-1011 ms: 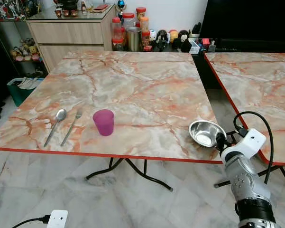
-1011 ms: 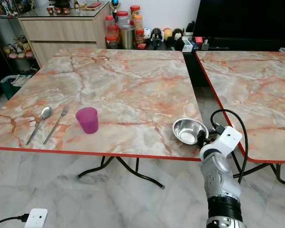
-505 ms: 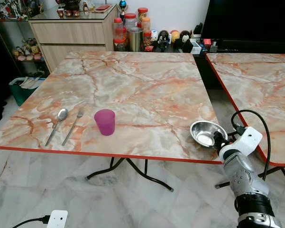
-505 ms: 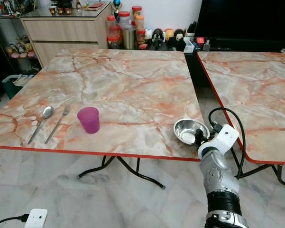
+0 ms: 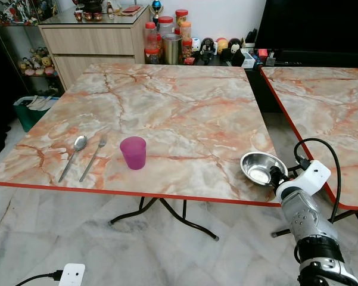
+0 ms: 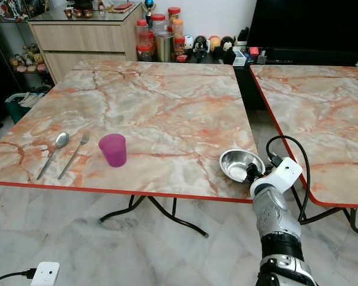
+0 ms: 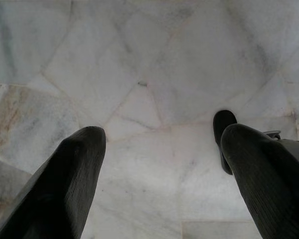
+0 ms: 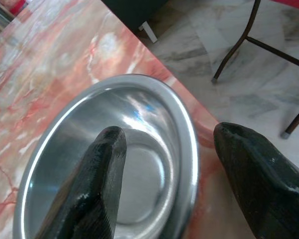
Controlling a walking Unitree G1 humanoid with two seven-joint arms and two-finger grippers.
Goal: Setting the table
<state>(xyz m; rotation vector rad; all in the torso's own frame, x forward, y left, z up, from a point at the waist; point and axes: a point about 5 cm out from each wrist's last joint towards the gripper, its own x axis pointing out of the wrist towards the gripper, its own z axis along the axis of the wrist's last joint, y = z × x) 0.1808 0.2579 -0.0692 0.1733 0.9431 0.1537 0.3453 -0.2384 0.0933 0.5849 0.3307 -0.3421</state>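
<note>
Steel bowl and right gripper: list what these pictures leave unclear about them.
- Round steel bowl: in the eye views the right gripper covers its near rim, so contact there is hidden.
- Right wrist view: one black finger sits over the bowl's inside, the other outside the rim; the fingertips are in view and stand apart, so they do not pinch the rim.
- Bowl's underside: hidden against the marble-patterned table.

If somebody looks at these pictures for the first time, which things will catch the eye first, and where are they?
First is the shiny round steel bowl at the near right corner of the orange-veined marble table, with the robot's right hand open across its rim, one finger over the inside. Next is the purple plastic cup near the front edge, with a metal spoon and metal fork lying side by side to its left.
</note>
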